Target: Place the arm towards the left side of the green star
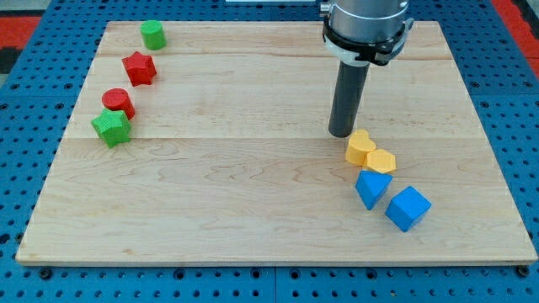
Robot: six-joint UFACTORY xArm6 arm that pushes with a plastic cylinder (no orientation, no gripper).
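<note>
A: Where does my tip [341, 133] sit on the board?

B: In the camera view, right of centre on the wooden board [253, 168], with the dark rod rising straight up into the arm's grey collar at the view's top. The tip's end stands just up and left of the yellow heart-like block [360, 147] — very close, though whether it touches I cannot tell.

A: And the fingers, wide or narrow?

B: There are none to report; the arm ends in the plain rod, holding nothing.

A: What lies around that yellow block?

B: A second yellow block, roughly hexagonal [381, 161], touches it on the lower right. Below those sits a blue triangular block [371, 188], and just to its lower right a blue cube [408, 208]. The four make a slanting cluster running toward the view's bottom right.

A: Where is the green star?

B: Far across the board, near its left edge — the green star [111, 127] lies about mid-height in the view, well apart from my tip. A red cylinder [118, 103] sits just above it, touching or nearly so.

A: Anything else on that side?

B: A red star [139, 68] higher up, apart from the cylinder, and a green cylinder [152, 34] near the board's top left corner. The board rests on a blue perforated table [25, 84].
</note>
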